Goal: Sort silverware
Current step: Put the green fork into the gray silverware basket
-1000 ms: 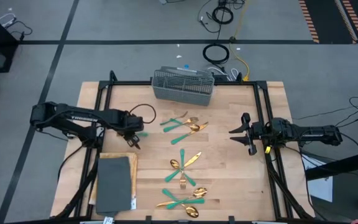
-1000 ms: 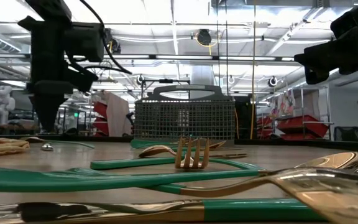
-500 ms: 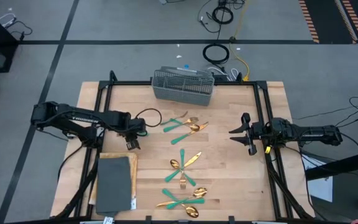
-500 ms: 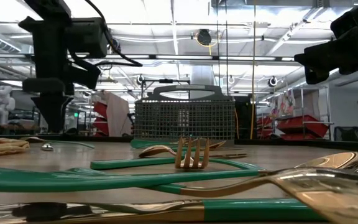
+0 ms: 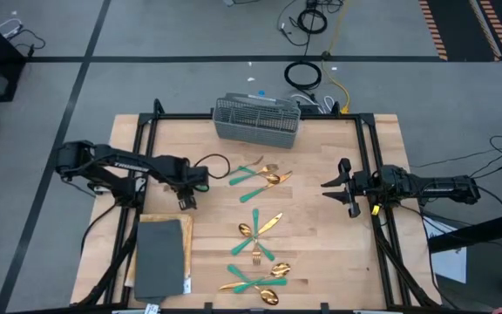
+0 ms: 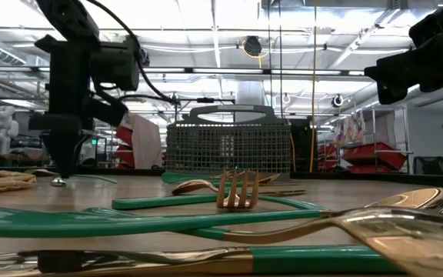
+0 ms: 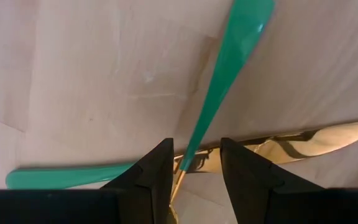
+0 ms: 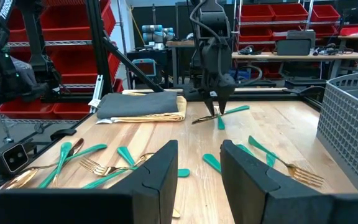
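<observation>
The silverware has gold heads and teal handles. Two pieces lie crossed on the table under my left gripper [image 5: 186, 197]: a teal-handled piece [image 7: 229, 68] over a gold knife [image 7: 303, 140]. The gripper points down, open, its fingertips [image 7: 196, 149] on either side of the upper piece's neck; I cannot tell whether they touch it. It stands low over the table in the low view [image 6: 60, 171] and in the right wrist view [image 8: 215, 107]. More silverware lies mid-table [image 5: 258, 177] and toward the near edge [image 5: 258, 255]. My right gripper [image 5: 331, 186] waits open at the table's right.
A grey wire-mesh basket [image 5: 256, 118] stands at the far edge, in the middle. A folded grey cloth [image 5: 159, 257] lies on a tan mat at the near left corner, close to my left gripper. Bare wood shows between the silverware and my right gripper.
My left gripper has come down toward the table over the two crossed pieces and shifted slightly toward the table's right. The silverware has stayed where it was.
</observation>
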